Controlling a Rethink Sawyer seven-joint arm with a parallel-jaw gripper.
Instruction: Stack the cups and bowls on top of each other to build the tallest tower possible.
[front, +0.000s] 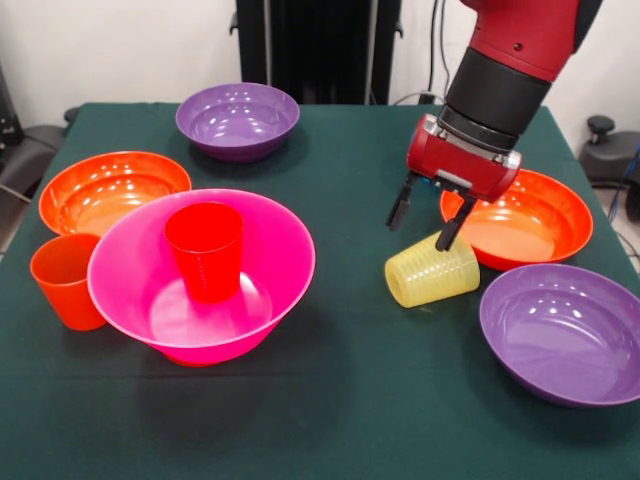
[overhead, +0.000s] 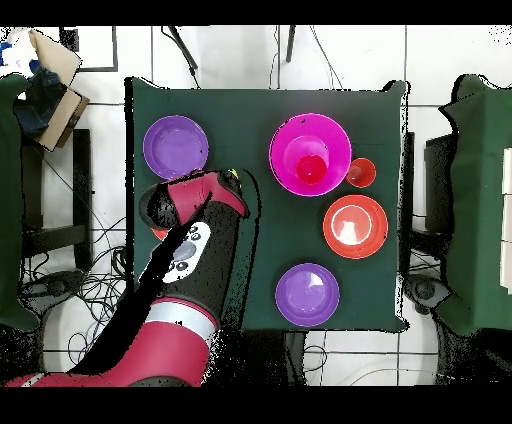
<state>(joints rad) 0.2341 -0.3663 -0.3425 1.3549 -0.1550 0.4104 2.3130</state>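
The big pink bowl (front: 272, 240) (overhead: 330, 140) stands at the front left with the red cup (front: 205, 250) (overhead: 312, 170) upright inside it. An orange cup (front: 65, 280) (overhead: 360, 173) stands upright against the pink bowl's outer side. The yellow cup (front: 432, 270) lies on its side between the pink bowl and the right-hand bowls. My gripper (front: 425, 218) hangs open just above and behind the yellow cup, with nothing between its fingers. In the overhead view the arm hides the gripper and the yellow cup.
Orange bowls sit at the left (front: 113, 190) (overhead: 355, 226) and at the right (front: 530, 225). Purple bowls sit at the back (front: 237, 120) (overhead: 307, 294) and the front right (front: 560, 330) (overhead: 175, 147). All rest on the green table (front: 350, 400).
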